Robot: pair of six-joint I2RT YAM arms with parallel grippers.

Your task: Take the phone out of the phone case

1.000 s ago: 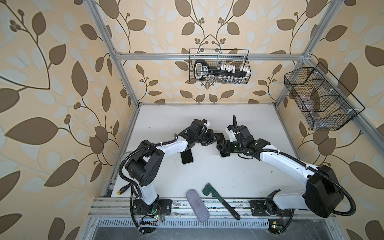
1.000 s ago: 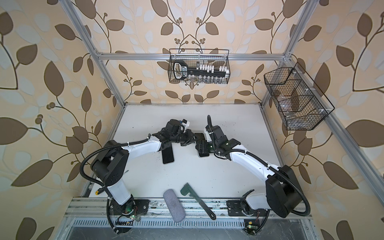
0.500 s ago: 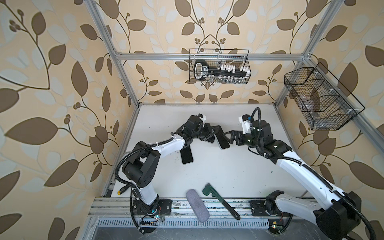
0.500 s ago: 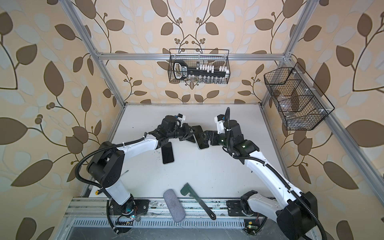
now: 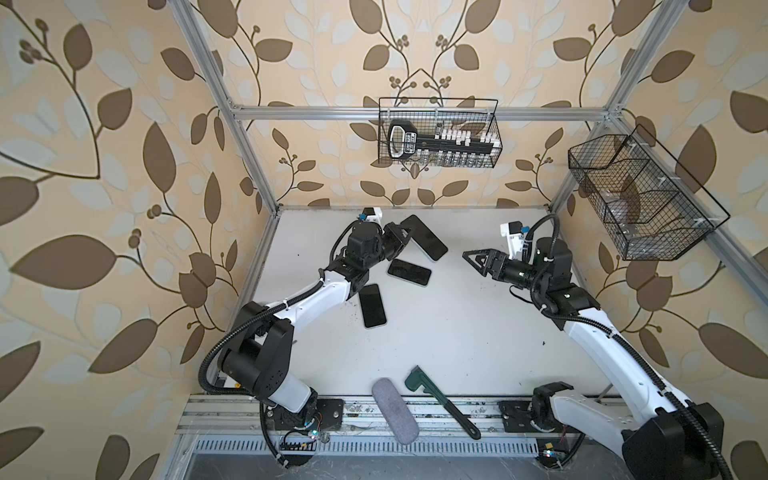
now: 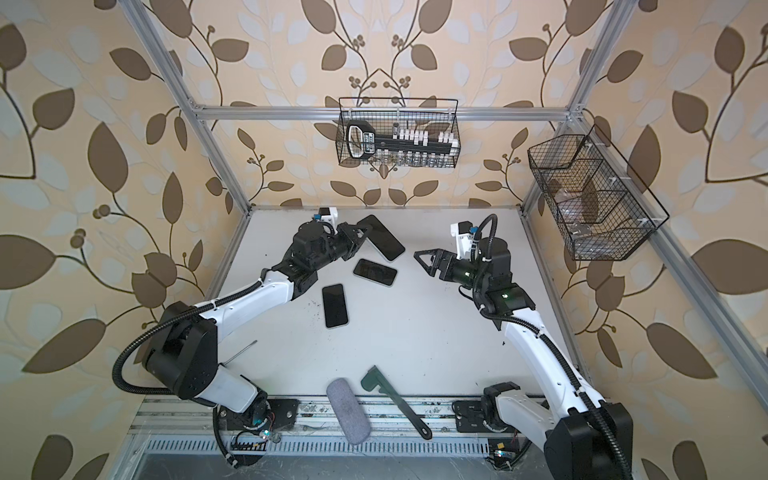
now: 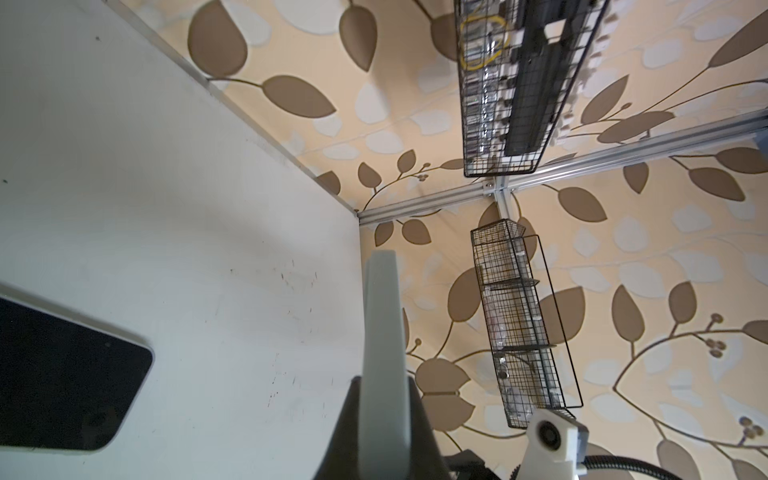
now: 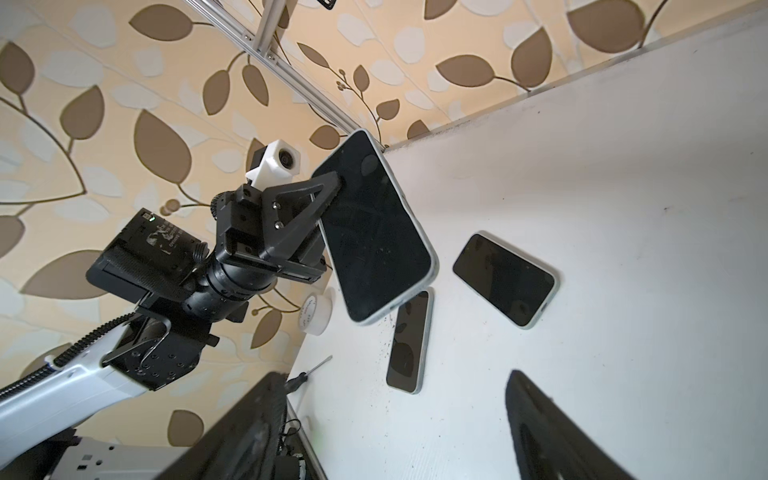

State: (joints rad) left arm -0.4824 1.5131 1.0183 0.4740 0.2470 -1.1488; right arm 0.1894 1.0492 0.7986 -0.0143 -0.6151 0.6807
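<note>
My left gripper (image 5: 405, 235) (image 6: 360, 235) is shut on one end of the phone case (image 5: 428, 239) (image 6: 384, 239), a dark slab with a pale rim held tilted above the back of the table. In the left wrist view the case (image 7: 380, 332) stands edge-on between the jaws. In the right wrist view its dark face (image 8: 374, 232) looks matt and dusty. I cannot tell whether anything sits inside it. A phone (image 5: 409, 272) (image 8: 505, 280) lies flat on the table just below. My right gripper (image 5: 473, 262) (image 6: 424, 262) hangs open and empty, well to the right.
Another phone (image 5: 372, 306) lies beside the left forearm. A green wrench (image 5: 440, 401) and a grey pouch (image 5: 394, 411) rest at the front edge. A screwdriver (image 6: 243, 351) lies at the left edge. Wire baskets hang on the back wall (image 5: 438, 137) and the right wall (image 5: 640, 199).
My right gripper has drawn back to the right, away from the left one, and its jaws now stand open. A phone now shows on the table under the held case.
</note>
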